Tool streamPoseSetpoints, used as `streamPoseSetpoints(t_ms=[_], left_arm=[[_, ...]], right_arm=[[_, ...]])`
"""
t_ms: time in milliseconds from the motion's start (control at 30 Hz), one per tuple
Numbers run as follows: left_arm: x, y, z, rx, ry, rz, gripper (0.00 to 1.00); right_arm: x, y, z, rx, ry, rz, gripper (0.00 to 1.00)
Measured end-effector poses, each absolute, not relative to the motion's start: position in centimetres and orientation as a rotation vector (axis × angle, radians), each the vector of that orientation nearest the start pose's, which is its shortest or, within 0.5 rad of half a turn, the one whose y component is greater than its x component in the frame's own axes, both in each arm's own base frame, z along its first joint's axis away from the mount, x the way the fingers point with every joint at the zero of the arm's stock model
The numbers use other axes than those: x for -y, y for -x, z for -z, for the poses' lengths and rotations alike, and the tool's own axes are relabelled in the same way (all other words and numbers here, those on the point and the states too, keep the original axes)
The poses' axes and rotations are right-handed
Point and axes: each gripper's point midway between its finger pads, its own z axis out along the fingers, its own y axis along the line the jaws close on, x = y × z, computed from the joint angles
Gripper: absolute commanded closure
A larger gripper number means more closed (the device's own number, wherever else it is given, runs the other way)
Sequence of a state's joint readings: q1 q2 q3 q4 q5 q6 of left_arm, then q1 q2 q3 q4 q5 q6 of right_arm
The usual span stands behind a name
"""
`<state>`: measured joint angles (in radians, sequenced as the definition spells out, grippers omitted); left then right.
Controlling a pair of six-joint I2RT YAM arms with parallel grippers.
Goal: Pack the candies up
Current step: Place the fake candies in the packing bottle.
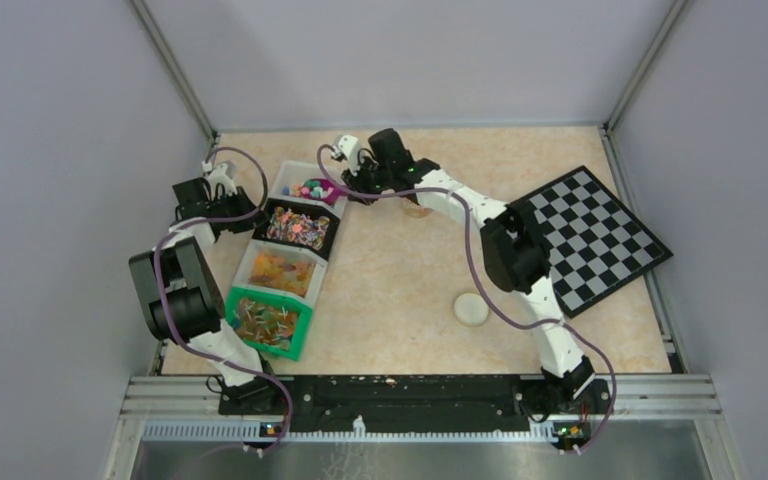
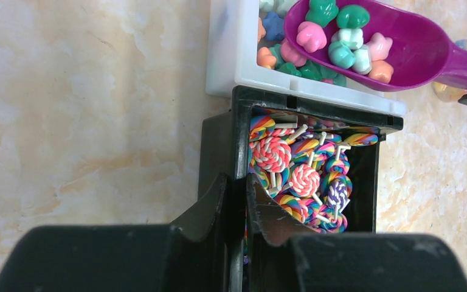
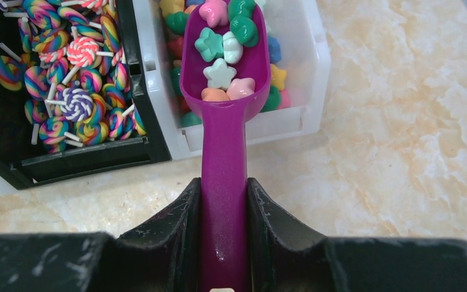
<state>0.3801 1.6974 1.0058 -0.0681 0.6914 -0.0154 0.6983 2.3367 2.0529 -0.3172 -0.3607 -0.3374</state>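
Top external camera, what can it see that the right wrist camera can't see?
Only the top external view shows the checkerboard, the round cream lid, the green bin and both whole arms. Only the right wrist view shows, close up, the right jaws shut on the handle of the magenta scoop, with little star candies lying in its bowl. Both views show the scoop, the white bin under its bowl, and the black bin of lollipops next to that.

Glossy plastic scoop (image 3: pixel 224 140), smooth glossy candies (image 3: pixel 220 73), scuffed matt-blk right claw (image 3: pixel 224 185), marble-look tabletop (image 3: pixel 401 121), prob. laminate
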Motion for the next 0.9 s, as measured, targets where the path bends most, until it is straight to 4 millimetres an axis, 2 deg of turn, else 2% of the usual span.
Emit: streamPoseSetpoints(t_ms=[67,167,267,400,500,533,567,700,900], left_arm=[[-4.5,-41.6,-9.1,-2.188,0.098,0.599,0.9],[-4.5,-41.6,-9.3,-2.184,0.098,0.61,0.71],[-4.5,-41.9,-9.8,-2.158,0.102,0.624,0.62],[-4.6,-42.8,-12.7,-2.072,0.063,0.618,0.42],[-4.5,-43.1,-15.0,-2.011,0.026,0.606,0.18],[-4.5,-43.2,-15.5,-1.997,0.017,0.602,0.06],[-4.5,-43.2,-16.1,-1.982,0.011,0.598,0.02],[-4.5,-43.2,-17.2,-1.961,-0.003,0.588,0.01],[-4.4,-43.0,-17.9,-1.95,-0.009,0.58,0.01]], right_arm=[[-44.5,-45.2,-11.8,-1.796,1.254,-0.611,1.0],[-44.7,-45.1,-11.2,-1.799,1.234,-0.64,1.0],[-44.7,-44.8,-11.1,-1.801,1.208,-0.679,1.0],[-44.3,-44.8,-11.7,-1.794,1.173,-0.71,1.0],[-44.0,-44.9,-12.3,-1.787,1.153,-0.722,1.0],[-43.9,-44.9,-12.6,-1.784,1.148,-0.725,1.0],[-43.7,-45.0,-12.9,-1.78,1.139,-0.728,1.0],[-43.7,-45.4,-14.1,-1.748,1.117,-0.737,1.0],[-43.5,-44.6,-14.7,-1.732,1.105,-0.763,1.0]])
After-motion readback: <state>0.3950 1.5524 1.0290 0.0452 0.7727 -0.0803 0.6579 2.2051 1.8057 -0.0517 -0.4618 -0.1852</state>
